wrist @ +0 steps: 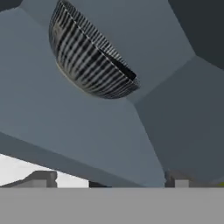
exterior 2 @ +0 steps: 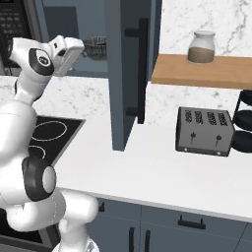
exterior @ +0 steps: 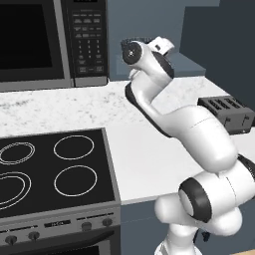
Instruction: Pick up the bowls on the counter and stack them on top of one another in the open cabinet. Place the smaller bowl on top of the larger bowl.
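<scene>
The larger bowl (wrist: 89, 61), grey and ribbed, rests on the flat floor of the open cabinet (wrist: 87, 131), back toward a rear corner. My gripper (wrist: 109, 181) is open at the shelf's front edge, its fingertips (wrist: 41, 178) wide apart with nothing between them, and the bowl is well clear ahead. In the right base view the white hand (exterior 2: 66, 51) is raised at the cabinet mouth, with the larger bowl (exterior 2: 97, 45) just beyond it. The white counter (exterior: 144, 149) lies below. The smaller bowl sits inside the larger one.
A black microwave (exterior: 50, 40) hangs left of the cabinet above the black stovetop (exterior: 55, 164). The cabinet's door (exterior 2: 130, 74) stands swung open over the counter. A toaster (exterior 2: 204, 130) sits to the right, and a jar (exterior 2: 202, 47) stands on a wooden shelf.
</scene>
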